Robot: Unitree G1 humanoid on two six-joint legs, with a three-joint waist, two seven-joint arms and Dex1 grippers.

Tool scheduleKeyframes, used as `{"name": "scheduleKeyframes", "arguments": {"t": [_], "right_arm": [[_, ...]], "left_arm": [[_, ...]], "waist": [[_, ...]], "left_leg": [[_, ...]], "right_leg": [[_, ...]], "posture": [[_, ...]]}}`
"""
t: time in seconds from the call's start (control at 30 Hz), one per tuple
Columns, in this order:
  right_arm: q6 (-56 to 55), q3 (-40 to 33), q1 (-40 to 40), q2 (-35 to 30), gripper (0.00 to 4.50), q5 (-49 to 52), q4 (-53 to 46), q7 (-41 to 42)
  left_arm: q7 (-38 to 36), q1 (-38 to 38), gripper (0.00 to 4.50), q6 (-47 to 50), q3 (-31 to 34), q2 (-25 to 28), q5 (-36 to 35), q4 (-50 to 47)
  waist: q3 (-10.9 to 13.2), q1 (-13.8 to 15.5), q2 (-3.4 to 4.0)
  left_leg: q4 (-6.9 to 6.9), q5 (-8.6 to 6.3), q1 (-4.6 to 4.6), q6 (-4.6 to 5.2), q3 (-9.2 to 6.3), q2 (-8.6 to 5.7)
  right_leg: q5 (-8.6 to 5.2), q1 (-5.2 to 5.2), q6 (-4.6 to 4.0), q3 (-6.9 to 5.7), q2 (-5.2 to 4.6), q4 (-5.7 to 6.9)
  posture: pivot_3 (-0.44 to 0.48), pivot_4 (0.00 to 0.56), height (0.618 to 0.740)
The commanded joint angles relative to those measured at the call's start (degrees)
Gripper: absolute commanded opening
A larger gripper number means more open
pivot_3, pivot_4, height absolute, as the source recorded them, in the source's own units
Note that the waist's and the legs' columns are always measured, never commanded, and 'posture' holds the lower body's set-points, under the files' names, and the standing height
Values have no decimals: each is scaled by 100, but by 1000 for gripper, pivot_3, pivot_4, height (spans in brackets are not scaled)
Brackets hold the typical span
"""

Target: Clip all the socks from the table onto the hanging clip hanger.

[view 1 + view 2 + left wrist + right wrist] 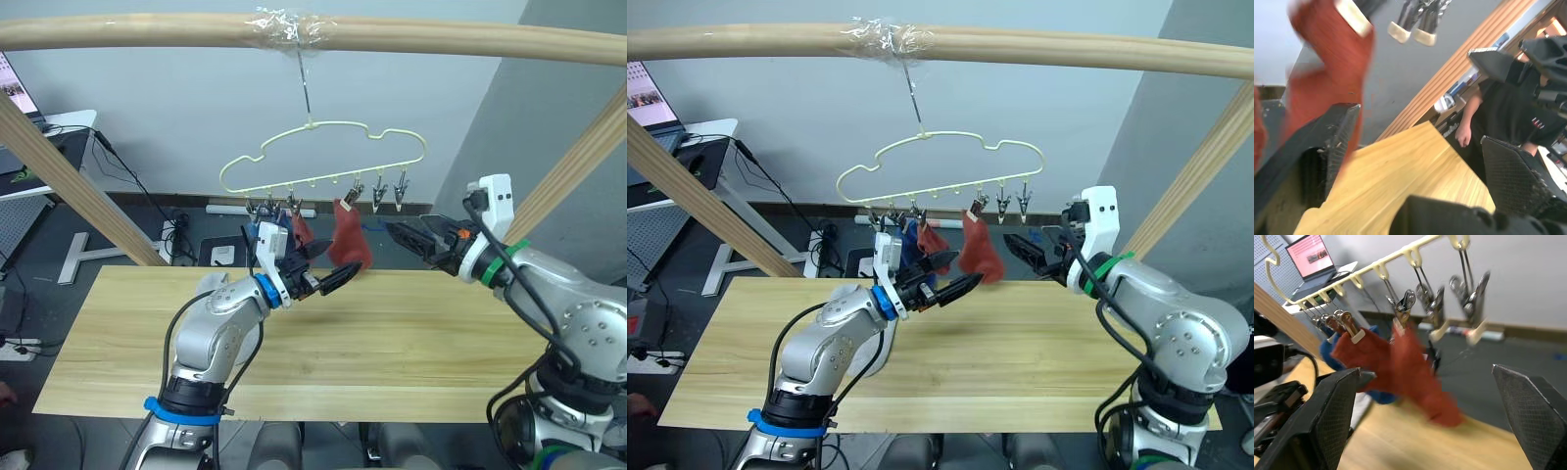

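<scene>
Two soft rust-red knit socks [350, 243] clipped on thin wavy wire hanger [323, 157], both grippers [328, 266] [409, 238] spread, empty.

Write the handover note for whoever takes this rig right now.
Left tool: open, holding nothing, just below the hung socks.
Right tool: open, holding nothing, level with the two free clips.
Clip hanger: two rust red socks and blue socks clipped on.
Table: grey socks on it, partly hidden behind the left arm.
Left to do: grey socks still on the table; pick them up and fill the free clips.
</scene>
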Motion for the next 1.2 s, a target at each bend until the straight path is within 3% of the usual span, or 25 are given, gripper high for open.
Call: {"name": "scheduleKeyframes", "arguments": {"t": [0.03, 0.2, 0.33, 0.5, 0.63, 1.2], "right_arm": [[-1106, 875, 575, -419, 4500, -837, -580, 95], [-2547, 1828, 1183, -548, 4500, -2031, -730, -62], [-3281, 2543, 1263, -123, 3615, -2887, -595, -537], [-3755, 2969, 1276, 342, 3615, -3432, -329, -729], [-4023, 3086, 1200, 669, 2370, -3795, 65, -856], [-4844, 2758, 226, 1447, 2370, -4599, 2008, -1020]], "left_arm": [[106, 113, 4478, -81, 301, 299, 111, -289], [46, 296, 4478, 99, 572, 756, 14, -497], [-168, 579, 4500, 103, 816, 1130, -154, -773], [-302, 757, 4500, 208, 874, 1323, -303, -1044], [-234, 784, 4500, 301, 888, 1307, -388, -1211], [-196, 693, 4500, 333, 907, 1294, -396, -1252]], "waist": [[1, 0, -2], [3, -2, -4], [3, -7, -5], [1, 25, -10], [0, 38, -12], [-5, 45, -18]], "left_leg": [[0, 0, 1, 0, 0, -2], [4, 0, 2, -2, 4, 1], [3, 1, 3, -3, 3, 7], [6, 2, 3, -6, 0, 12], [10, 2, 3, -5, 0, 13], [17, 3, 5, -5, 0, 8]], "right_leg": [[0, 0, 0, 1, 0, -1], [-1, -1, 1, 6, -2, -3], [-1, -1, 1, 7, -2, -2], [-1, -1, 1, 6, -6, -1], [0, 1, 1, 6, -25, 1], [18, 1, -24, 1, -29, 17]], "posture": [[80, 194, 740], [76, 195, 740], [83, 189, 740], [92, 182, 740], [101, 176, 740], [116, 162, 740]]}}
